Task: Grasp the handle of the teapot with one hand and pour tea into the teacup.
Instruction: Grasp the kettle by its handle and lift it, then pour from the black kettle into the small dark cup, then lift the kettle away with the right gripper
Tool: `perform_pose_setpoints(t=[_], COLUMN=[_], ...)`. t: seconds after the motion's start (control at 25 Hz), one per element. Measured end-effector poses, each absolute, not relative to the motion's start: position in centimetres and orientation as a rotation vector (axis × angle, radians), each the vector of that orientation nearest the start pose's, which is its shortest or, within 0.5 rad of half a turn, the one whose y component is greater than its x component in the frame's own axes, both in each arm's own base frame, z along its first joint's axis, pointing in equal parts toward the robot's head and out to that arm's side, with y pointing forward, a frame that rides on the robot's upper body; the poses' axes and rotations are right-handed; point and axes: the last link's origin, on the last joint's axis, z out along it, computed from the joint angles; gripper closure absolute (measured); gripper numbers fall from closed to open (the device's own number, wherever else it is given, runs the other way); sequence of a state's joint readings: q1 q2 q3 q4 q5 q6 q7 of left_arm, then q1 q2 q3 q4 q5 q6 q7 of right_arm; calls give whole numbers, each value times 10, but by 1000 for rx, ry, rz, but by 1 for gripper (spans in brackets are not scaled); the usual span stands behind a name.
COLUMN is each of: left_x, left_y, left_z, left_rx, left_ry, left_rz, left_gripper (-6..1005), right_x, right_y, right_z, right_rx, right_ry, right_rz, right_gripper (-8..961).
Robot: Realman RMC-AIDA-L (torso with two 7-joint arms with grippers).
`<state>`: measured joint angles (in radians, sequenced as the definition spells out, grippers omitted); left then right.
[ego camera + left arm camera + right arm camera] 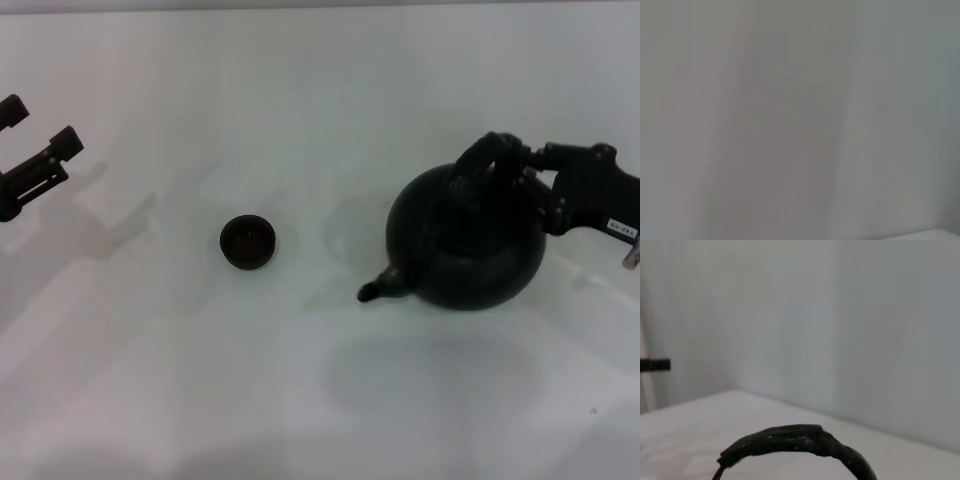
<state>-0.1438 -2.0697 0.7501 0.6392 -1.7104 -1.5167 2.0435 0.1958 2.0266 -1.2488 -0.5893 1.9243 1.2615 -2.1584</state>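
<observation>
Two grippers framed the teapot [470, 245], and only the right one met it.

In the head view, we saw the teapot on the white table [300, 120], spout aimed at the teacup [248, 242], which sat well apart on the teapot's spout side. The right gripper [528, 160] reached in from the side opposite the spout and was pinching the handle [487, 158] at the top of the teapot. The left gripper [40, 125] hung far beyond the teacup from the teapot, its fingers spread with nothing between them. In the left wrist view, we saw only a pale blank surface. In the right wrist view, we saw the handle's [790, 442] ribbed arch close up, above the table.
</observation>
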Motion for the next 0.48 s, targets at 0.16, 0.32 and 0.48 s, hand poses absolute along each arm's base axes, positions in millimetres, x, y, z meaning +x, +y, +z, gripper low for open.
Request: perform_pose_setpoints(t=[0.16, 0.32, 0.48], left_x=[-340, -341, -344], left_y=[255, 254, 254], left_z=[48, 48, 48], left_rx=[-2129, -2124, -2115], left_ry=[-625, -624, -633], left_rz=[-929, -925, -907], left_gripper=[133, 133, 133], right_x=[316, 315, 312], right_y=[284, 289, 294], right_z=[-6, 2, 8], right_rx=[-2307, -2227, -2166], right_ry=[527, 525, 524], right_rz=[791, 841, 883], right_gripper=[787, 790, 793])
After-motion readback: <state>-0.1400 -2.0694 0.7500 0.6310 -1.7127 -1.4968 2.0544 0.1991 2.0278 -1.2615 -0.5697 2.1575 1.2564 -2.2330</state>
